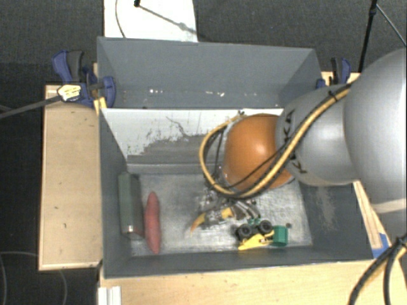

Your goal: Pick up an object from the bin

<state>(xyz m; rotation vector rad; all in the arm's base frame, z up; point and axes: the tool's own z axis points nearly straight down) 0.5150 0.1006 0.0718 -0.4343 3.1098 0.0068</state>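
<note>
My gripper (212,206) reaches down into the middle of the bin floor, below the arm's orange cover. A small yellow-orange piece (199,220) lies right at its lower left tip; whether it is held I cannot tell. Just to the gripper's right, near the front wall, sits a small toy vehicle (261,232), green and yellow with black wheels. Over on the left side of the floor a pink-red elongated thing (152,222) lies lengthwise, and a grey-green cylinder (129,204) lies parallel to it against the left wall.
The arm and its orange cover, looped with cables, hang over the right half of the bin and hide the floor beneath. A strip of bare floor separates the pink-red thing from the gripper.
</note>
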